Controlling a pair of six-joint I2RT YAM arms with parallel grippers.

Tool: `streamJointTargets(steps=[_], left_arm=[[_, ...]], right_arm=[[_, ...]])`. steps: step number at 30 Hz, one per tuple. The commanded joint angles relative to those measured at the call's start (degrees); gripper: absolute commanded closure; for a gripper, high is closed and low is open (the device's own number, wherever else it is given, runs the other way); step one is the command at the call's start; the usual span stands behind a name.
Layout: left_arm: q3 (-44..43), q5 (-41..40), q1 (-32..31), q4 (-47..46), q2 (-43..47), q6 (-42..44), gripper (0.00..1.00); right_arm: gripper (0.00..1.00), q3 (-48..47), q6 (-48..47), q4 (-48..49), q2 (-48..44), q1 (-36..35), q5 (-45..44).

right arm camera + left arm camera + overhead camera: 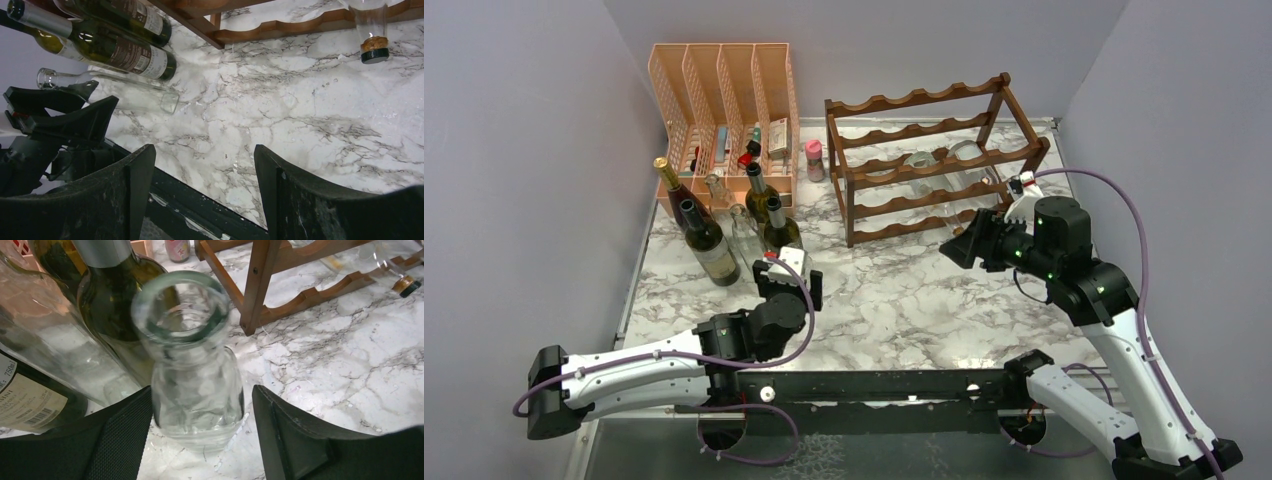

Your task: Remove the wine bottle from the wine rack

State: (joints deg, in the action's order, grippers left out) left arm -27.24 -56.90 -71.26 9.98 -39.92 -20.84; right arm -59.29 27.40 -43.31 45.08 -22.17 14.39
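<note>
The dark brown wine rack (929,150) stands at the back right of the marble table. A clear wine bottle (962,156) lies in the bottom tier; its dark-capped neck pokes out in the right wrist view (373,35) and the left wrist view (406,286). My right gripper (954,247) is open and empty (205,170), high in front of the rack's right end, a little short of that neck. My left gripper (774,262) is open (202,415), its jaws either side of an upright clear glass bottle (192,365) standing on the table.
Several dark bottles (704,235) stand close behind and left of the clear bottle. A peach mesh file organizer (724,110) stands at the back left, with a small pink-capped jar (813,158) beside it. The rack's front left post (257,285) is near my left gripper.
</note>
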Motion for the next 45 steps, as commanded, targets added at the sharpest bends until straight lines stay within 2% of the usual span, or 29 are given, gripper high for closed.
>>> streamJointTargets(steps=[1,3,6,10,16,22,27,30,34,38,40,45], left_arm=[[-1.56,1.17,0.07,2.36,-0.61,-0.96,0.22],[-2.18,1.71,0.08,2.82,-0.44,-0.80,0.18],[-4.07,2.47,0.12,3.74,-0.20,-0.25,0.01],[-7.93,3.68,0.10,6.40,-0.20,0.37,0.01],[-17.24,6.76,0.07,12.68,1.16,1.46,0.01],[-34.41,11.87,0.07,13.14,-1.94,15.32,0.01],[-53.16,14.48,0.07,13.18,-13.47,27.81,0.01],[-60.28,14.41,1.26,11.21,-18.92,34.05,0.01],[-68.48,19.12,10.55,9.91,-23.34,36.22,0.01],[-75.73,28.43,21.60,12.78,-28.90,34.44,0.01],[-79.20,35.68,27.94,15.32,-31.92,32.03,0.01],[-79.45,46.12,43.23,14.35,-33.68,26.24,0.01]], right_arm=[[0.25,-0.14,-0.01,1.39,-0.36,-0.06,0.64],[0.25,-0.48,-0.30,1.30,-0.22,-0.04,0.53],[0.24,-1.79,-1.39,0.70,0.27,-0.05,-0.37],[0.22,-4.99,-3.97,-0.82,1.64,-0.06,-2.04],[0.08,-13.02,-9.01,-4.21,3.94,-0.06,-7.04],[0.00,-26.12,-15.67,-7.00,7.16,0.01,-12.81],[0.00,-35.52,-19.51,-6.67,10.37,-0.04,-18.54],[0.00,-41.08,-21.07,-6.45,12.80,-0.05,-21.87],[0.00,-45.95,-22.90,-4.28,15.05,-0.02,-25.21],[0.00,-47.17,-24.69,-1.12,17.93,-0.06,-28.64],[0.00,-47.89,-25.10,-0.58,20.01,-0.06,-29.13],[0.00,-45.97,-25.61,5.09,21.25,-0.06,-31.02]])
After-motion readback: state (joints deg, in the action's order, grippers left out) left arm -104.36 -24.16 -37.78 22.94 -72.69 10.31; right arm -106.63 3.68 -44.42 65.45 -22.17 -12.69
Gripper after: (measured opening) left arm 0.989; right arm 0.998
